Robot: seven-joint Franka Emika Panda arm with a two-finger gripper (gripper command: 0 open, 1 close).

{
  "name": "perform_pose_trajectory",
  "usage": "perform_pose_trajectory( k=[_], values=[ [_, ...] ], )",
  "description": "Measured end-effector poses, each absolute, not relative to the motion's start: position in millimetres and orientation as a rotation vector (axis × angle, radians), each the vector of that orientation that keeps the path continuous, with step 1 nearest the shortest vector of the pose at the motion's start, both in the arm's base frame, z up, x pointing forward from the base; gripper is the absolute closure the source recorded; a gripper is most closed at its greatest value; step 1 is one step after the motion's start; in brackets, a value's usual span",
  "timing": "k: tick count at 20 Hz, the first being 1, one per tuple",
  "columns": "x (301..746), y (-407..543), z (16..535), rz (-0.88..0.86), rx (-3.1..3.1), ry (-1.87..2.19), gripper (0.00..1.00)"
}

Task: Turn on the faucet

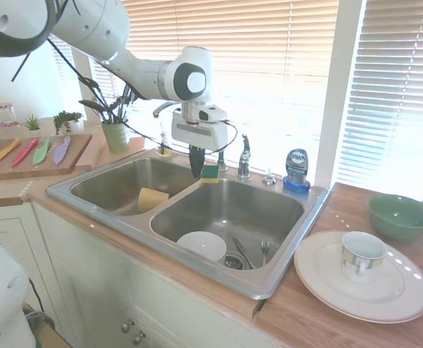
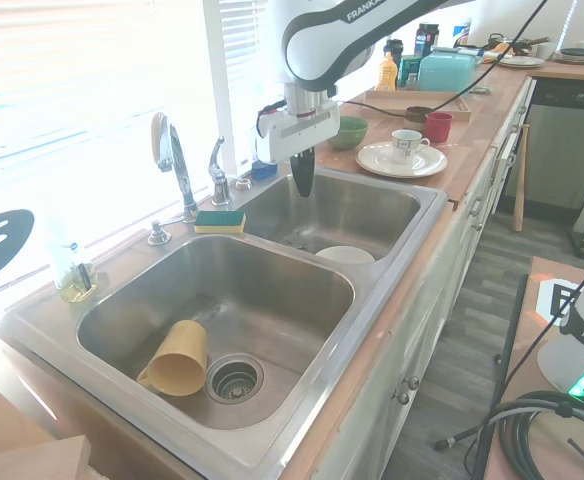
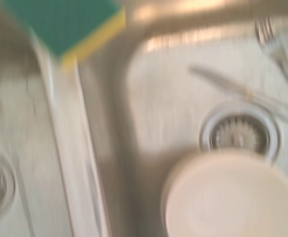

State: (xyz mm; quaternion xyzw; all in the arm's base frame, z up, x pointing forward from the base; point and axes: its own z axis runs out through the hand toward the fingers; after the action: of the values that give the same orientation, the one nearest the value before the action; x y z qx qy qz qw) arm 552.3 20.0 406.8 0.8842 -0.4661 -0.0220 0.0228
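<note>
The gripper (image 2: pixel 302 185), fingers pressed together and holding nothing, hangs over the divider of the 2-basin sink (image 2: pixel 392 290), near a green-yellow sponge (image 2: pixel 219 221). The faucet (image 2: pixel 173 160) stands on the sink's back ledge, its lever handle (image 2: pixel 217 165) just beside it.

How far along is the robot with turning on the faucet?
Nothing looks done yet: no water runs from the tall chrome gooseneck faucet. The robot's hand hangs over the steel sink near the green and yellow sponge, fingers together, holding nothing and apart from the small chrome lever handle. Reaching and moving that handle remains.
</note>
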Motion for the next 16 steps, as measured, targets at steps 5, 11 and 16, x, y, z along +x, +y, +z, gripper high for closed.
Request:
perform_pose_trajectory(
  k=[5, 11, 16],
  values=[
    [481.2, 17.7, 390.5, -0.086, 2.739, -1.441, 0.0],
    [398.3, 13.2, 360.8, -0.089, 2.738, -1.466, 0.0],
    [382.4, 12.3, 367.9, -0.06, 2.75, -1.479, 0.0]
  ],
)
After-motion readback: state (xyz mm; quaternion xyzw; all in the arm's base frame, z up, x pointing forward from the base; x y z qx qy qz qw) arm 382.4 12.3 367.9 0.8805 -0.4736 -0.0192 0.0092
